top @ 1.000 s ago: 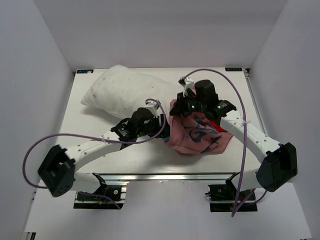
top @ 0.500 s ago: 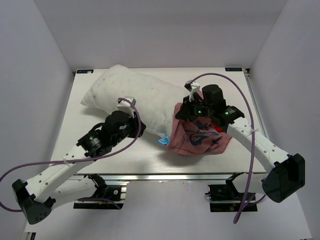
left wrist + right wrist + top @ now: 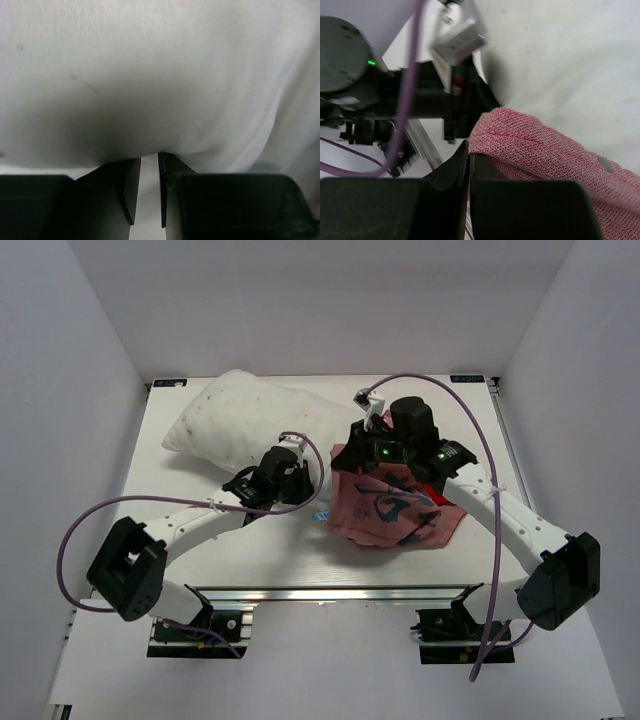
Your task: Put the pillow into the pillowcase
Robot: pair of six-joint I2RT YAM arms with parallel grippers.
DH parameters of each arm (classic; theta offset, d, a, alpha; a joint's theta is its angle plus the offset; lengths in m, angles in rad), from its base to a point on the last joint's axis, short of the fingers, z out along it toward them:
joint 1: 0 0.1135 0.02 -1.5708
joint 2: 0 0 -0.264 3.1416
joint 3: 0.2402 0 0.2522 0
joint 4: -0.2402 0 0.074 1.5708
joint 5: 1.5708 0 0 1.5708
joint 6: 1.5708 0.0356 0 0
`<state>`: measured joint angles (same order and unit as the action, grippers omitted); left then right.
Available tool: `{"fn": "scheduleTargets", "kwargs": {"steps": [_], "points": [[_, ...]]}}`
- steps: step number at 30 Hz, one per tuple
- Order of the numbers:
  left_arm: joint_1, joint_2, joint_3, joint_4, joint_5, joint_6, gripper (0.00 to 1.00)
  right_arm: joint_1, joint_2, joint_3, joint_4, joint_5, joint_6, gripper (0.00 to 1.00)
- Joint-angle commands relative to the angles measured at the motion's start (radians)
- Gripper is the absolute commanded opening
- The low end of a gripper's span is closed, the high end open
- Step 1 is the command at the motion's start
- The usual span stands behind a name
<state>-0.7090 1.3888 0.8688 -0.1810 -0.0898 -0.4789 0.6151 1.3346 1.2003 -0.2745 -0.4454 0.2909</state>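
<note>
The white pillow (image 3: 250,420) lies across the back left of the table, and its right end reaches the pillowcase (image 3: 392,508). The pillowcase is a crumpled pink-red heap with navy marks, right of centre. My left gripper (image 3: 298,476) presses into the pillow's near edge. In the left wrist view the pillow (image 3: 160,75) bulges over my left gripper (image 3: 149,159), whose jaws stand a narrow gap apart. I cannot see whether fabric is pinched. My right gripper (image 3: 357,454) is shut on the pillowcase's upper left edge. The red hem (image 3: 520,135) sits at my right gripper (image 3: 469,150), with the pillow (image 3: 560,60) behind.
A small blue and white label (image 3: 322,512) shows by the pillow's near corner. Purple cables (image 3: 440,385) loop over both arms. White walls enclose the table (image 3: 180,510) on three sides. A metal rail (image 3: 330,592) runs along the near edge.
My left arm pulled back to the left, then came forward again to the pillow's near edge, and its jaws narrowed. My right gripper shifted right and back left, holding the pillowcase.
</note>
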Motion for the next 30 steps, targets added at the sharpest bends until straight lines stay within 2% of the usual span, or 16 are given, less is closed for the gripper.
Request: {"fn": "scheduleTargets", "kwargs": {"steps": [1,7,11,12,14,15,17,18,20,24,28,30], "points": [[0.023,0.042,0.062,0.158,0.131,0.003,0.3,0.021,0.032,0.103,0.107,0.004,0.065,0.0],[0.039,0.059,0.082,0.225,0.177,-0.021,0.29,0.021,0.106,0.133,0.104,0.174,0.102,0.0],[0.051,0.012,0.043,0.196,0.19,-0.023,0.31,0.023,0.138,0.094,0.093,0.298,0.042,0.0],[0.051,-0.009,0.033,0.186,0.185,-0.021,0.33,0.023,0.144,0.081,0.08,0.316,-0.026,0.11],[0.051,-0.1,0.015,0.096,0.151,-0.014,0.38,0.015,0.143,0.027,0.064,0.32,-0.106,0.21],[0.051,-0.137,0.006,0.063,0.131,-0.006,0.49,0.014,0.129,0.004,0.057,0.303,-0.187,0.31],[0.049,-0.246,0.006,-0.05,0.06,0.02,0.58,0.012,0.06,-0.033,0.034,0.248,-0.26,0.38],[0.052,-0.282,0.018,-0.089,0.038,0.028,0.64,0.011,-0.004,-0.039,0.011,0.228,-0.327,0.46],[0.052,-0.375,0.03,-0.182,-0.014,0.058,0.69,0.011,-0.07,-0.03,-0.021,0.172,-0.38,0.56],[0.055,-0.419,0.113,-0.271,-0.093,0.118,0.77,0.008,-0.219,0.021,-0.069,0.195,-0.414,0.61],[0.066,-0.294,0.221,-0.281,-0.137,0.189,0.8,-0.018,-0.261,0.018,0.024,0.487,-0.328,0.7],[0.089,-0.19,0.29,-0.237,-0.123,0.209,0.83,-0.063,-0.247,-0.004,0.063,0.546,-0.299,0.76]]}}
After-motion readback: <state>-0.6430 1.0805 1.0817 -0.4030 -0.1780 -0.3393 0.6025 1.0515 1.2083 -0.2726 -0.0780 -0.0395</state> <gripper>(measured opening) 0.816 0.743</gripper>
